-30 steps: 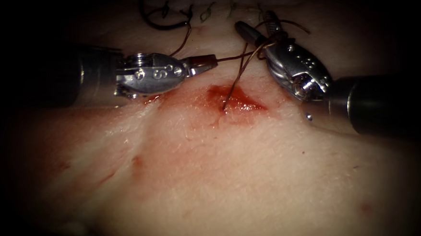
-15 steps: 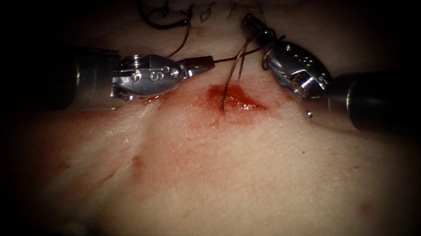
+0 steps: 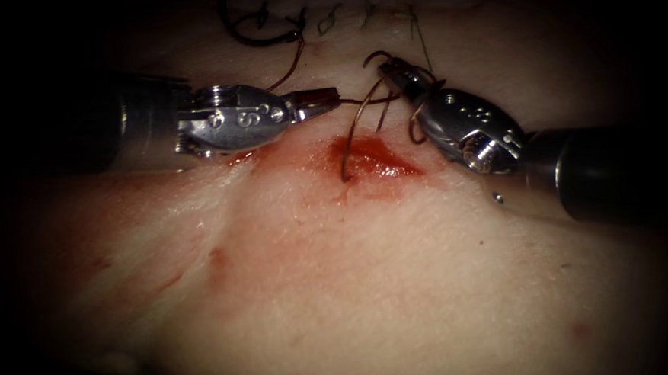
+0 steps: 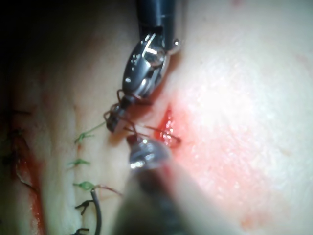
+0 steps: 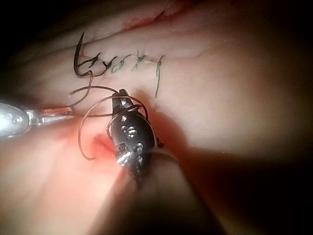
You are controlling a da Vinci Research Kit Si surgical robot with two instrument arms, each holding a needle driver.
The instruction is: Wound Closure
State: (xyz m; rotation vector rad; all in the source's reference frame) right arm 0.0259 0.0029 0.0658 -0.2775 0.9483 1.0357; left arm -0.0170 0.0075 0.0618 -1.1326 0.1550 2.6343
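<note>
My left tool (image 3: 328,100) sits left of the cut, jaws shut on the brown thread (image 3: 354,129) just past its tip. That thread rises from the red, wet cut (image 3: 374,161) in the tissue (image 3: 370,285) and coils in loops around my right tool (image 3: 387,68), whose jaws are shut on a thread end above the cut. The right wrist view shows these loops around the right tool (image 5: 120,98), with the left tool (image 5: 67,115) beside it. The dark curved needle (image 3: 246,38) lies free on the tissue far above the left tool, held by neither tool.
A row of finished green stitches (image 3: 329,16) runs along the far tissue beside the needle (image 5: 77,58). Red fluid stains the surface around the cut and under the left tool. The right tool's shaft (image 3: 616,176) crosses low over the tissue.
The right tool's jaws have gone from open to shut on thread. It slid down and left towards the cut, and the thread loops now hang slacker. The left tool held still.
</note>
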